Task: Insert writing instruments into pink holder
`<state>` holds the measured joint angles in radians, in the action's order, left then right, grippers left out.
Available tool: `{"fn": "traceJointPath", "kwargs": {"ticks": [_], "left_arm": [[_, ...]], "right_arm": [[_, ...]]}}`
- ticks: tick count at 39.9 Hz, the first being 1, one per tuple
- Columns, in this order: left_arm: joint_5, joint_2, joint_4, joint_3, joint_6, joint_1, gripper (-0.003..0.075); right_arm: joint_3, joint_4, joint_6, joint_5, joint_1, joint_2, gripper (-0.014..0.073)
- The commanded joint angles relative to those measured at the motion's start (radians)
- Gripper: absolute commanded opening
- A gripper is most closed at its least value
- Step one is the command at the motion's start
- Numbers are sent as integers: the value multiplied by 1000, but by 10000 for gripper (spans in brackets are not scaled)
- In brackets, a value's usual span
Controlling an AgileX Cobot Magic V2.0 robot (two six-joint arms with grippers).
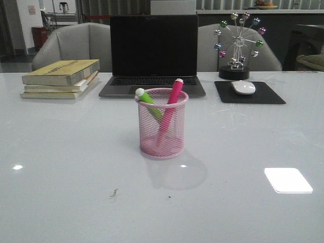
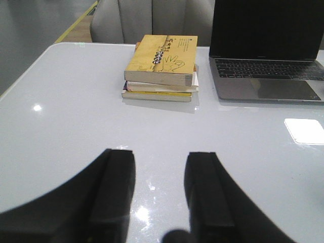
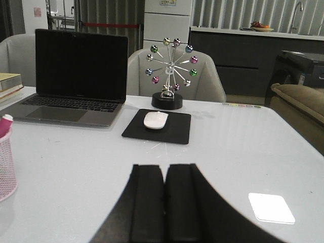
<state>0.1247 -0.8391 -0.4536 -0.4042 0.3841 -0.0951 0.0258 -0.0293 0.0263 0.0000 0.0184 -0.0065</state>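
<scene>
The pink holder (image 1: 162,124) is seen upright at the centre of the front view, standing on the white desk (image 1: 61,167) just in front of the laptop (image 1: 153,53). Both markers are found inside it. The green marker (image 1: 148,102) is tilted toward the left, its whitish end resting above the left part of the rim. The pink marker (image 1: 170,109) is tilted toward the right, its pale tip projecting above the rim at upper right. The two are seen to cross within the mesh. In the right wrist view only an edge of the holder (image 3: 6,164) is visible, at the left border, with a marker tip above it.

Neither arm is visible in the front view. In the left wrist view the left hand (image 2: 160,195) is shown released, its two dark fingers held apart with bare desk between them and nothing grasped. In the right wrist view the right hand (image 3: 165,202) is shown clenched, its fingers pressed together with nothing between them.

A stack of books (image 1: 61,78) is noted at the left of the front view, behind the holder. A white mouse (image 1: 243,87) lies on a black mouse pad (image 1: 249,93) at the right, with a ferris-wheel ornament (image 1: 237,43) just behind it.
</scene>
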Motion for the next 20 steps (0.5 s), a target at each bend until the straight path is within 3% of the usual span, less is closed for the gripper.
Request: {"fn": "traceJointPath", "kwargs": {"ticks": [1, 11, 20], "left_arm": [[66, 5, 3, -28, 0, 1, 318], [66, 5, 3, -28, 0, 1, 318], [66, 5, 3, -28, 0, 1, 318]], "right_arm": [[5, -9, -4, -69, -3, -24, 50], [5, -9, -4, 44, -2, -24, 50], [5, -9, -4, 38, -2, -23, 50]]}}
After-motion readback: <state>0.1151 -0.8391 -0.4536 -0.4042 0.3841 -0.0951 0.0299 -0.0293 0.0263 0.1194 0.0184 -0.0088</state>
